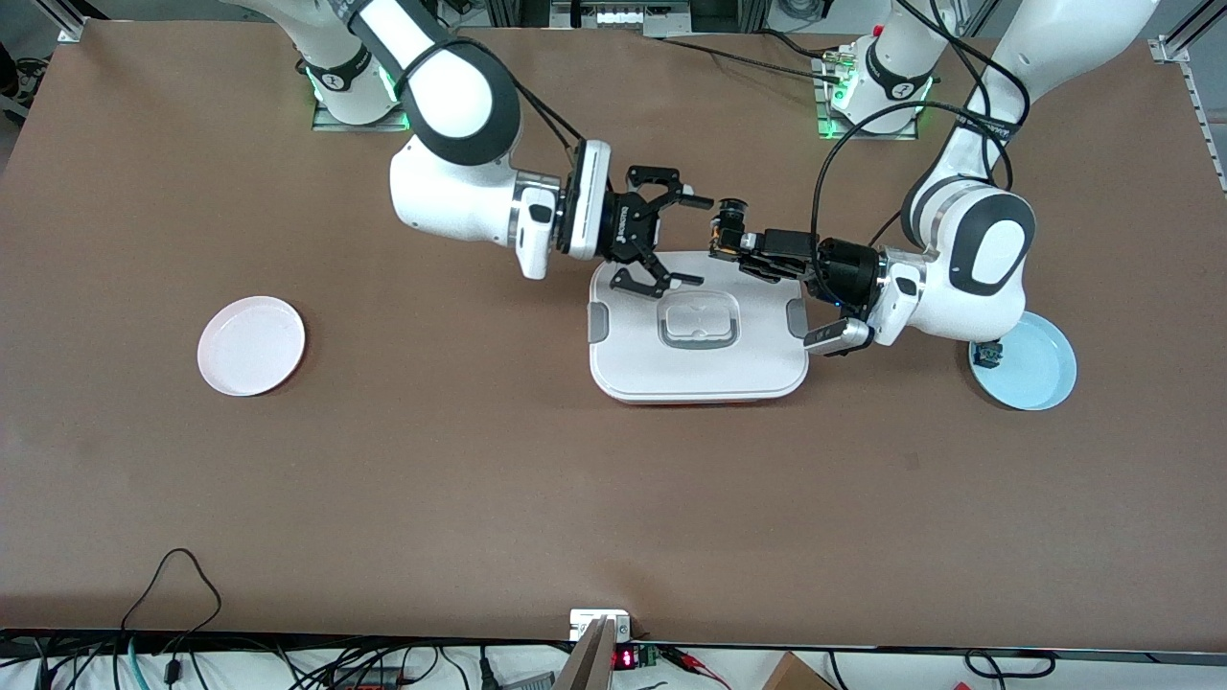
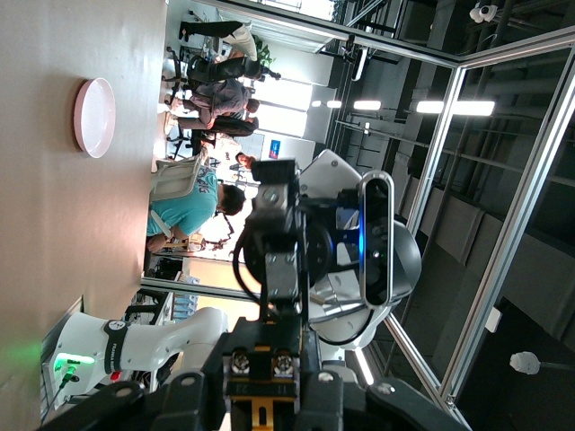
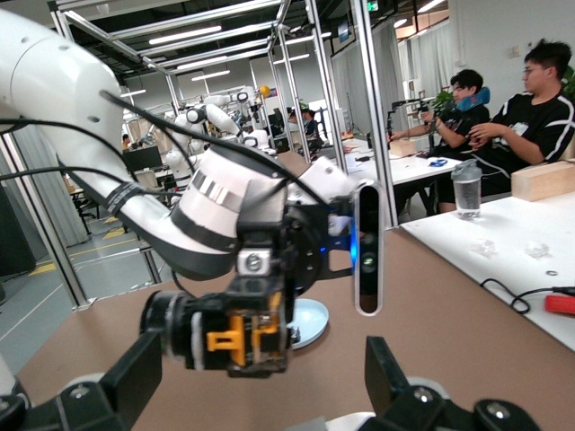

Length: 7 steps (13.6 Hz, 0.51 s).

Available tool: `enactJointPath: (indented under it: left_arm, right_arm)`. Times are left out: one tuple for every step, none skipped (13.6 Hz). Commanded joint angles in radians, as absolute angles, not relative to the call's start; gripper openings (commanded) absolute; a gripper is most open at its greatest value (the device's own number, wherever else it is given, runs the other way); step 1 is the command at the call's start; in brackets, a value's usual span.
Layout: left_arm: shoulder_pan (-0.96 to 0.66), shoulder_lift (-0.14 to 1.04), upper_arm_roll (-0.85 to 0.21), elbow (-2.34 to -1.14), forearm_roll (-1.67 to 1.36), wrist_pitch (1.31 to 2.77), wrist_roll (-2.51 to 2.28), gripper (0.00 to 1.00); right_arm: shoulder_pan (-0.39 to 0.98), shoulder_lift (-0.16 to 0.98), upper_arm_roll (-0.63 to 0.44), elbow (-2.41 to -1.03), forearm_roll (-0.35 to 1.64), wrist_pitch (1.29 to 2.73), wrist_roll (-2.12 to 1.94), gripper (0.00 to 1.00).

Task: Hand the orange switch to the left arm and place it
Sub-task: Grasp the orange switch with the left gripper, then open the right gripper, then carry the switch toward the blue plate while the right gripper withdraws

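Observation:
My left gripper [image 1: 738, 251] is shut on the orange switch [image 1: 728, 228] and holds it in the air over the edge of the box [image 1: 633, 369] nearest the robots' bases. The box is white with grey clips and lies flat on the table. My right gripper [image 1: 700, 241] is open, its fingers spread either side of the switch without touching it. In the right wrist view the switch [image 3: 241, 338] hangs between my open fingers [image 3: 135, 382]. In the left wrist view the switch [image 2: 260, 373] sits clamped in my left gripper [image 2: 260, 400], facing the right arm's wrist.
A pale pink plate [image 1: 251, 345] lies toward the right arm's end of the table. A light blue plate [image 1: 1035, 374] lies at the left arm's end, under the left arm's elbow, with a small teal-green switch [image 1: 987, 356] on it.

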<state>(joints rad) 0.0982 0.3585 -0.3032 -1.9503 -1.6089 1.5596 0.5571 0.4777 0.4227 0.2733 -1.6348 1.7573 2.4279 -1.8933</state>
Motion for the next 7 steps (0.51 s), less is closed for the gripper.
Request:
enactJointPath:
  left_arm:
    - [0.13, 0.339, -0.299, -1.921, -1.493, 1.557, 0.565, 0.18]
    - [0.149, 0.339, -0.301, -1.898, -1.411, 1.557, 0.563, 0.18]
    - [0.172, 0.341, -0.301, -1.867, -1.337, 1.555, 0.558, 0.18]
    - [0.19, 0.342, -0.301, -1.844, -1.26, 1.554, 0.555, 0.18]
    - [0.205, 0.344, -0.301, -1.839, -1.187, 1.554, 0.557, 0.18]
    - [0.228, 0.342, -0.302, -1.838, -1.116, 1.552, 0.564, 0.18]
    - [0.256, 0.342, -0.302, -1.835, -1.044, 1.551, 0.566, 0.18]
  right_arm:
    - [0.404, 0.404, 0.278, -1.626, 1.743, 2.312, -1.888, 1.0]
    - [0.364, 0.402, 0.278, -1.626, 1.697, 2.256, -1.884, 1.0]
    - [0.321, 0.396, 0.278, -1.626, 1.643, 2.178, -1.859, 1.0]
    - [0.278, 0.384, 0.278, -1.628, 1.59, 2.099, -1.823, 1.0]
    - [0.231, 0.374, 0.278, -1.629, 1.528, 2.024, -1.792, 1.0]
    - [0.182, 0.368, 0.278, -1.628, 1.472, 1.94, -1.77, 1.0]
    - [0.129, 0.358, 0.278, -1.628, 1.43, 1.848, -1.761, 1.0]
